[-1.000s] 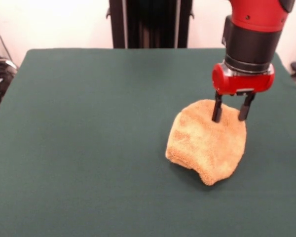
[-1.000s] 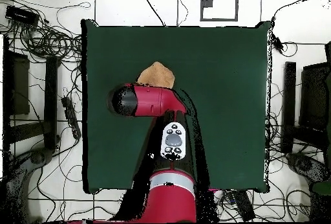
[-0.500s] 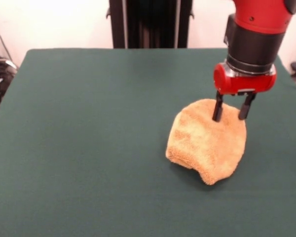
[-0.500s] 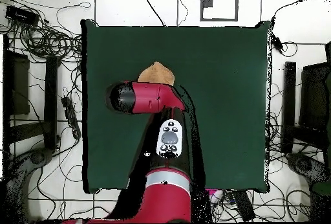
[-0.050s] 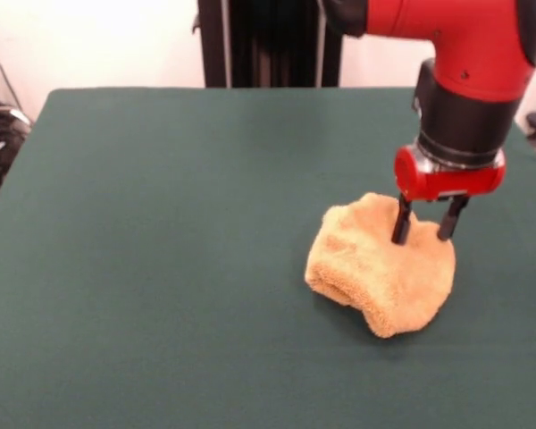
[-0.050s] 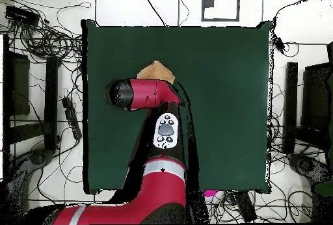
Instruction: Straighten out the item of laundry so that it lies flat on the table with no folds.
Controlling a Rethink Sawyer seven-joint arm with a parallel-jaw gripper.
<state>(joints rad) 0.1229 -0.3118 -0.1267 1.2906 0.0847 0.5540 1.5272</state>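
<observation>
The item of laundry (image 5: 375, 273) is an orange-tan towel bunched into a rounded, folded heap on the right part of the green table (image 5: 161, 223). My gripper (image 5: 424, 231) hangs straight down over the heap's far right side. It is open, and both dark fingertips (image 5: 399, 231) press into the top of the cloth. In the overhead view only a corner of the laundry (image 6: 156, 71) shows beyond the red arm (image 6: 146, 93), which hides the gripper. The table (image 6: 221, 92) spreads wide around them.
A black post (image 5: 268, 40) stands behind the table's far edge. In the overhead view the arm's lower links (image 6: 164, 144) lie across the table, and tangled cables (image 6: 45, 37) and dark stands (image 6: 293, 105) surround it on the floor.
The gripper has moved lower and slightly to the right in the front view, still open. The towel heap has shifted a little the same way and looks more squashed.
</observation>
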